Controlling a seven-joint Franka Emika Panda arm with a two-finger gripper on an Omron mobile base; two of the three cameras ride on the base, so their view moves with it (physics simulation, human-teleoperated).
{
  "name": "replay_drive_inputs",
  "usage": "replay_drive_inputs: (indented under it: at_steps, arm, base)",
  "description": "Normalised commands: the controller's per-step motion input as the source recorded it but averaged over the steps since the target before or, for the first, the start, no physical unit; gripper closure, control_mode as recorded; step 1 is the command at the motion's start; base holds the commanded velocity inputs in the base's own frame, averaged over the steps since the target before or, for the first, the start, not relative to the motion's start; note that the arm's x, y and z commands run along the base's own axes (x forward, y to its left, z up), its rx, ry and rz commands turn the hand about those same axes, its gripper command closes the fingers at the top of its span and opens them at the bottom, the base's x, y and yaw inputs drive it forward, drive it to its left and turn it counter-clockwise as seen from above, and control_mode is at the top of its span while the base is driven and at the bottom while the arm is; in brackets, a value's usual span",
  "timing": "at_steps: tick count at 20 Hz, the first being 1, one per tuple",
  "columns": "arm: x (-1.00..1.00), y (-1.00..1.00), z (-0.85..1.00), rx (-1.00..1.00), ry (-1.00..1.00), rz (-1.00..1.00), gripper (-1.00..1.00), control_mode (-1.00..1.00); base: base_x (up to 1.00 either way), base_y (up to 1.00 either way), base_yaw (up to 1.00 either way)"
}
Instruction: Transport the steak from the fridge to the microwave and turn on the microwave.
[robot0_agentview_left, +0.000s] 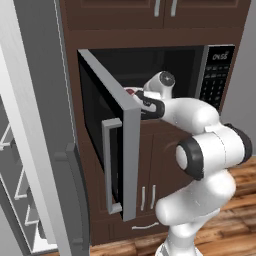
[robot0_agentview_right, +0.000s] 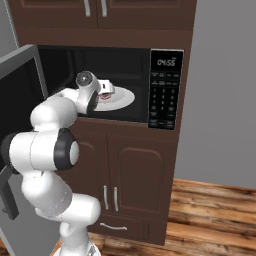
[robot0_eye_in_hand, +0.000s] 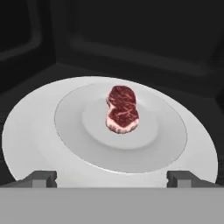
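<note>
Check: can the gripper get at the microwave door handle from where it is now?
Probably not directly. The gripper is open inside the microwave, over the steak on the white plate. The handle sits on the swung-open door's outer face; the arm must withdraw first.

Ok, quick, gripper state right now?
Gripper: open, holding nothing; the steak lies free on the microwave's white plate.

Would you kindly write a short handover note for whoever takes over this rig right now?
Tool: open, holding nothing, reaching into the microwave.
Steak: lying on the white turntable plate inside the microwave, apart from the fingertips.
Microwave door: swung open.
Fridge: door open at the left.
Done: steak delivered.
Left: withdraw the arm, shut the door, press start on the keypad.
</note>
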Motion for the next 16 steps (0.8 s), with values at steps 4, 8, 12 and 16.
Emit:
replay_drive_inputs:
  at_steps: [4, 8, 12, 16]
  arm:
    - [-0.76, -0.14, 0.10, 0.03, -0.11, 0.00, -1.00, -1.00]
    - [-0.62, -0.14, 0.26, 0.12, -0.01, 0.00, -1.00, -1.00]
    - [-0.62, -0.05, 0.33, 0.16, 0.02, 0.00, -1.00, -1.00]
    - [-0.64, 0.00, 0.32, 0.13, 0.05, -0.03, -1.00, -1.00]
  base:
    - [0.00, 0.00, 0.00]
    - [0.00, 0.00, 0.00]
    - [0.00, 0.00, 0.00]
    - [0.00, 0.00, 0.00]
